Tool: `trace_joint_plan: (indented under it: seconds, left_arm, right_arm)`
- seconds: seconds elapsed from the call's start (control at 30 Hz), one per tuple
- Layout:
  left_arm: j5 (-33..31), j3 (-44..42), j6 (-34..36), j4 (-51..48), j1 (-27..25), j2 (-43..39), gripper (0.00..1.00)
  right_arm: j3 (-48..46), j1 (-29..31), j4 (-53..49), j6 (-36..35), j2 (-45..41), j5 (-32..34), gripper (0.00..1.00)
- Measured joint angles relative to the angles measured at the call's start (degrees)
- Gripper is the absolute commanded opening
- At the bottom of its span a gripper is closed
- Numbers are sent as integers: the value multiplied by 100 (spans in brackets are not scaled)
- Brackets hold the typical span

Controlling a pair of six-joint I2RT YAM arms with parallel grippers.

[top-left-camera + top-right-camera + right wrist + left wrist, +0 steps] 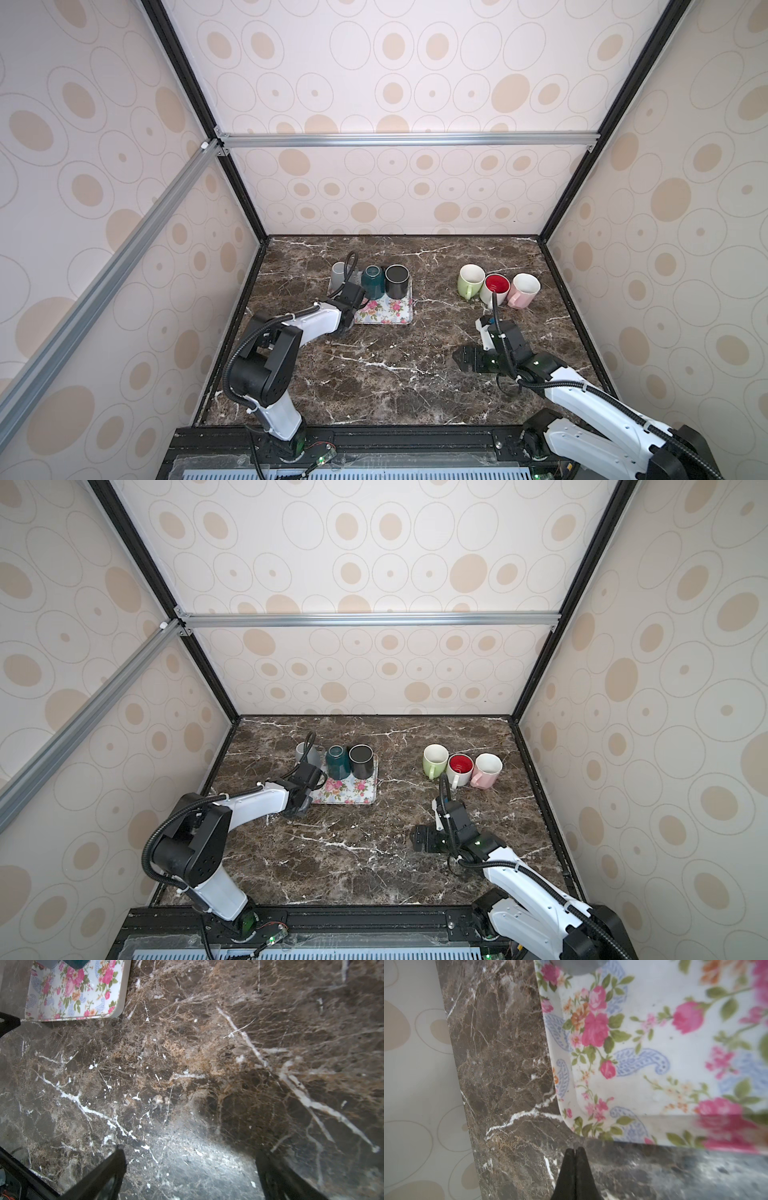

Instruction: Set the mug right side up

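Left gripper is pinched shut on nothing, its two black fingertips pressed together over the marble table just off the near corner of the floral tray. From where I stand it looks like the arm that has the job, since it sits right beside the tray.

On that tray, in both top views, three mugs stand in a row: a grey mug partly hidden behind the arm's cable, a teal mug with its base up, and a black mug whose top end I can't read for certain. The teal one is clearly upside down, so I'd take it as the one to turn.

To do this well, the jaws must spread before going in, then take the teal mug by its side wall, low enough to clear its neighbours, which touch or nearly touch it. Lifting it free first, then rolling the wrist, should avoid knocking either.

Right gripper hangs wide apart and empty over bare marble, well clear of the green mug, red mug and pink mug.
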Motion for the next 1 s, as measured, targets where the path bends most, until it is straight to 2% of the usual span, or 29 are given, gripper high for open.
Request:
trace_joint_plan:
  seconds: [0.13, 0.23, 0.33, 0.4, 0.5, 0.57, 0.63, 0.7, 0.9, 0.97, 1.0]
  left_arm:
    - [173, 0, -240, -264, -219, -68, 0]
    - [326, 2, -476, -437, -372, -90, 10]
    - [651, 0, -726, -520, -431, -326, 38]
    - [935, -22, -946, -472, -442, -756, 57]
    - [1257, -85, -1222, -260, -442, -1578, 78]
    - [1377, -151, -1370, -96, -442, -2107, 85]
    - [1423, -243, -1447, 44, -442, -2485, 90]
    - [1410, -367, -1484, 146, -437, -2756, 93]
    - [1370, -734, -1580, 501, -188, -2855, 95]
    - [1419, -800, -1644, 640, -116, -2830, 95]
    - [1440, -824, -1676, 726, -83, -2822, 95]
  right_arm:
    - [0, 103, 144, 90, 289, -42, 99]
    - [0, 179, 372, 208, 450, -50, 99]
    - [13, 302, 734, 337, 743, -68, 99]
    - [125, 494, 905, 417, 1071, -57, 96]
    - [599, 879, 1064, 507, 1700, 57, 87]
    - [1014, 1086, 1237, 538, 2151, 157, 77]
    - [1438, 1231, 1421, 627, 2599, 254, 72]
    - [1849, 1329, 1589, 684, 3038, 376, 61]
    - [2756, 1397, 1633, 809, 4035, 809, 55]
    - [3012, 1397, 1519, 791, 4284, 933, 52]
    - [3152, 1397, 1438, 758, 4411, 1012, 44]
